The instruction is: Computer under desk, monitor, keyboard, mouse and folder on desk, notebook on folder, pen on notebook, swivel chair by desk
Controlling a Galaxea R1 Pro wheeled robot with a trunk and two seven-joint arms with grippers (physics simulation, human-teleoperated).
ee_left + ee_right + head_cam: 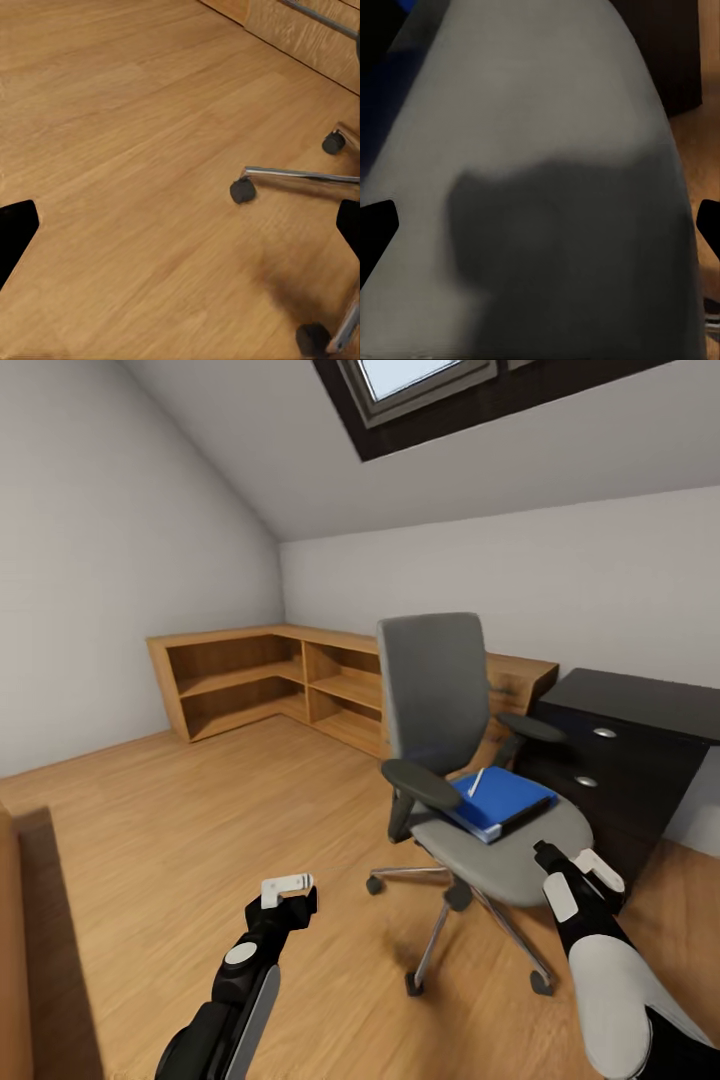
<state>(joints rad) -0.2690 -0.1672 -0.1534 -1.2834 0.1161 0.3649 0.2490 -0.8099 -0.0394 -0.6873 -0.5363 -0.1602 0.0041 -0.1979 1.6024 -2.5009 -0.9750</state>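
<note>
1. The folder [503,798] lies on the swivel chair [470,760] seat, pen [476,781] atop; fetching it looks underway.
2. Right gripper [575,870] hovers over the seat's front edge, spread and empty; left gripper [288,890] likewise empty.
3. Next: reach forward, clamp the folder's edge.

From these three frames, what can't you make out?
- Large black L-shaped desk: head view, cut off by the right edge; its top mostly out of frame.
- Flat bright blue folder on the grey swivel chair: the slim white item on it is too small to identify.
- Right gripper: opening unclear.
</note>
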